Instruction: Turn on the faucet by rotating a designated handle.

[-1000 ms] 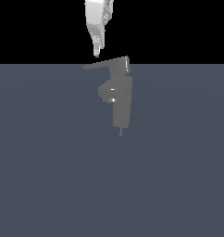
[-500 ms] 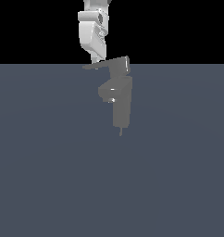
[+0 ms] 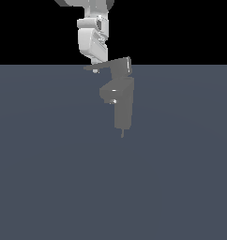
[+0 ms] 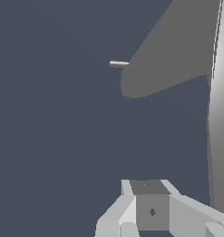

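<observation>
The faucet [image 3: 121,101] stood on the flat slate-blue floor [image 3: 49,178], a little above the middle of the exterior view, its grey upright column rising to a blocky cap at the line where the floor met the black background. A short spout [image 3: 107,92] jutted from the column toward the exterior view's left. From the cap the handle [image 3: 102,66], a thin flat bar, reached out toward the exterior view's left, roughly level. The gripper [image 3: 95,65] hung from above at the bar's free end, its white body just over the lever and its tip right at the bar; whether it touched could not be told. Only a pale fingertip showed just below the bar, so whether the claw stood open or closed could not be told either. In the wrist view the gripper [image 4: 151,208] showed only its pale base near the frame's edge, with a long light-grey surface, likely the handle [image 4: 220,115], running close beside it and a darker grey part of the faucet [image 4: 174,51] beyond, over the floor [image 4: 53,129]
</observation>
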You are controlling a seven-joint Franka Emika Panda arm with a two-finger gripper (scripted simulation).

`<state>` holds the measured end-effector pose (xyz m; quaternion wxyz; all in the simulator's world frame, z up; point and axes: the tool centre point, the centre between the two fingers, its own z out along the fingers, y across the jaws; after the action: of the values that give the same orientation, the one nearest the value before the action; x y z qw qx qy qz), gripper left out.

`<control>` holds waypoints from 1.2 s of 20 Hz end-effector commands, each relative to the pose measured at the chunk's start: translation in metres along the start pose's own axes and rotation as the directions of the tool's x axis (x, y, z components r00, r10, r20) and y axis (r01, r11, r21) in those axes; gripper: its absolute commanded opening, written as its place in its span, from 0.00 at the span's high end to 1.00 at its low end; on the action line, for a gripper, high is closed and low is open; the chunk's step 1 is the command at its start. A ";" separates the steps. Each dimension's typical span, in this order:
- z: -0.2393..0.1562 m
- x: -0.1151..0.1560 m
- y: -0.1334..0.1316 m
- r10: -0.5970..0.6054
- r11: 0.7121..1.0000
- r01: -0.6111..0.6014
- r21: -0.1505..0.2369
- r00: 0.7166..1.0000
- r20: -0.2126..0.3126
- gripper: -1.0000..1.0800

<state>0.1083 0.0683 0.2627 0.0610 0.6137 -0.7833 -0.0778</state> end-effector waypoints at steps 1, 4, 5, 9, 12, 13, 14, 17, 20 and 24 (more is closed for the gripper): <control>0.000 0.000 0.000 0.002 1.000 -0.002 0.001 1.000 0.000 1.00; 0.000 0.000 0.004 0.001 1.000 -0.001 0.000 1.000 0.000 1.00; 0.000 0.000 0.006 0.001 1.000 -0.001 0.000 1.000 0.000 1.00; 0.000 0.000 0.016 0.001 1.000 -0.001 0.000 1.000 0.000 1.00; 0.000 -0.001 0.023 0.001 1.000 -0.001 0.000 1.000 0.000 1.00; 0.000 -0.001 0.025 0.001 1.000 -0.001 0.000 1.000 0.000 1.00; 0.000 -0.001 0.027 0.001 1.000 -0.001 0.000 1.000 0.000 1.00; 0.000 -0.001 0.035 0.001 1.000 -0.001 0.000 1.000 0.000 1.00; 0.000 -0.001 0.042 0.001 1.000 -0.001 0.000 1.000 0.000 1.00; 0.000 -0.002 0.053 0.001 1.000 -0.001 0.000 1.000 0.000 1.00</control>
<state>0.0642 0.0827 0.2715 0.0589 0.6142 -0.7832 -0.0765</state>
